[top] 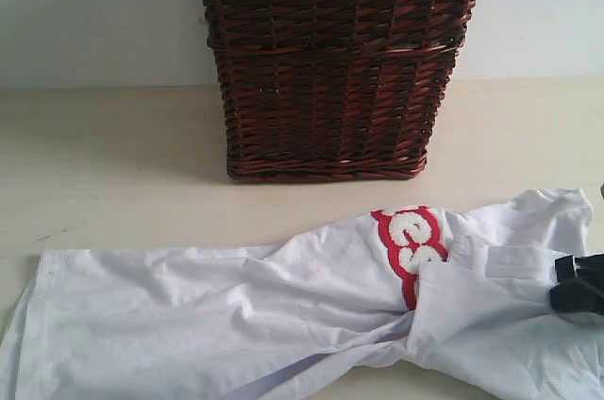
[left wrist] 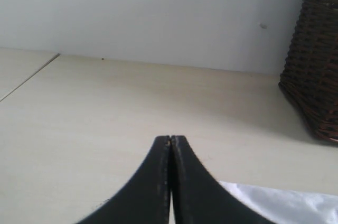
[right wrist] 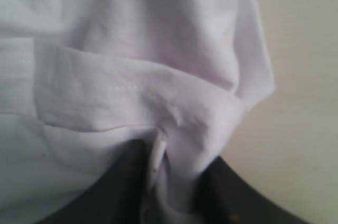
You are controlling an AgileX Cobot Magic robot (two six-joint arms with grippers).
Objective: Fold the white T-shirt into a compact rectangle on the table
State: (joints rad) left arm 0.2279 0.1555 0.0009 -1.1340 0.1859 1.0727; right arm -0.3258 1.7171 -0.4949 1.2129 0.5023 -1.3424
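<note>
Right pincer point(right wrist: 169, 187), four o'clock on the table point(top: 113, 183), nips a shirt point(top: 236, 315) fold, likely to draw it across for folding

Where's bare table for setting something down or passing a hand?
Free: the table left of the wicker basket, down to the white T-shirt; a smaller patch right of the basket. Crowded: the front, under the shirt, with the right gripper pinching it at far right.
</note>
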